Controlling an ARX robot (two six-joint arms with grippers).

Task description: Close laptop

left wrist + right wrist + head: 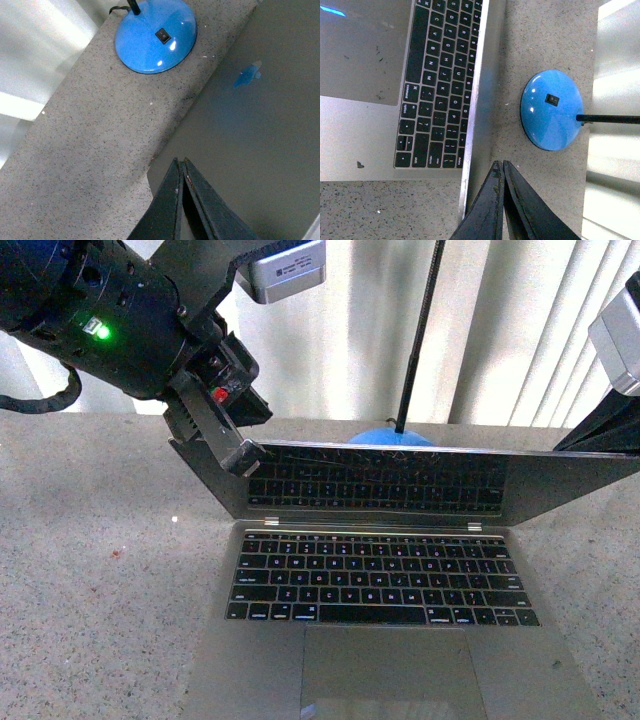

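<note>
Currently laptop lid half-lowered; left gripper, clenched empty, at lid's ten-o'clock corner; right gripper, clenched empty, near two o'clock; blue lamp base behind, twelve o'clock.

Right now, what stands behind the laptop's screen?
Behind the laptop stands a blue lamp base with a black switch and a thin black stem, on the speckled counter. From the front, the lid covers most of the base; only its top shows.
</note>
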